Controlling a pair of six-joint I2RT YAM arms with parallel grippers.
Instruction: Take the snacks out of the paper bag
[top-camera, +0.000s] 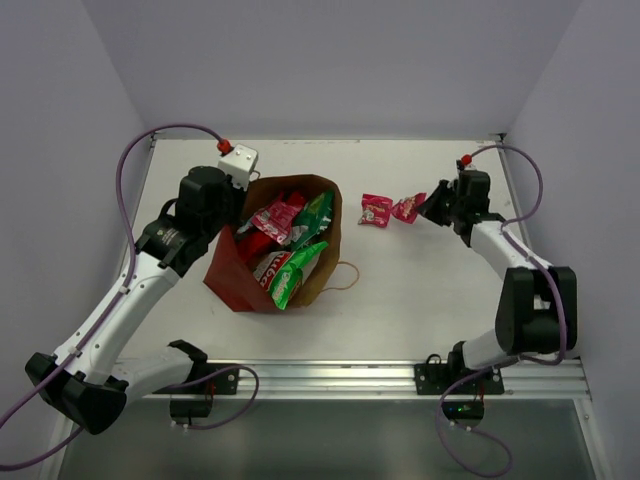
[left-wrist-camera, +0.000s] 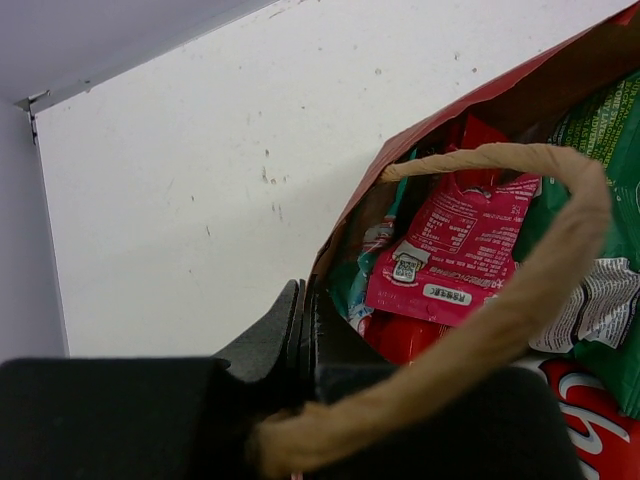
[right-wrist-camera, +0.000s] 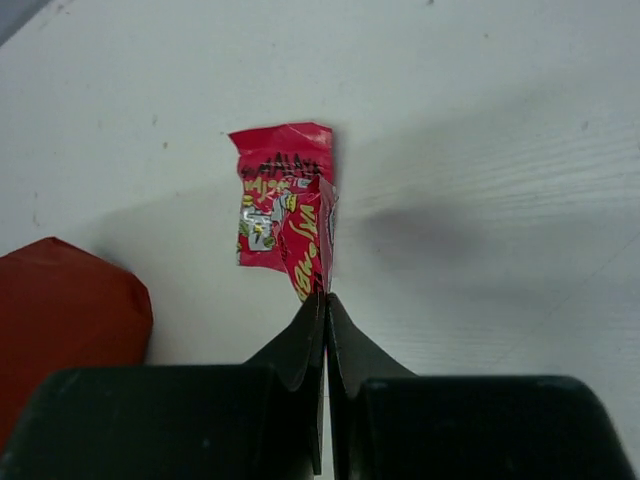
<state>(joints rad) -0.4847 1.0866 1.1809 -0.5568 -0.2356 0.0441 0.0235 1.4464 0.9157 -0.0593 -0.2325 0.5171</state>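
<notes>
Pinches the rim of the paper bag (top-camera: 225, 275) with the left end effector (left-wrist-camera: 303, 305), clenched flat on the red-brown paper at the lower centre of the left wrist view, with a twine handle (left-wrist-camera: 480, 158) looping across just in front.

Places the bag left of centre in the top view, mouth open toward the camera and tan inside, with a second twine handle (top-camera: 342, 276) lying on the table (top-camera: 420, 290) at its right.

Holds inside the bag a red candy bag (top-camera: 277, 218), a green chip bag (top-camera: 316, 212) just to its right, and a red-and-green snack bag with white lettering below both, reaching the bag's lower edge.

Grasps a small red wrapper (right-wrist-camera: 285, 205) by one end with the right end effector (right-wrist-camera: 323, 300), shut tight on it, right of centre in the top view and well apart from the bag.

Has a second small red wrapper (top-camera: 376, 210) flat on the table just left of the held one, between it and the bag.

Keeps the held wrapper clear of the table.
</notes>
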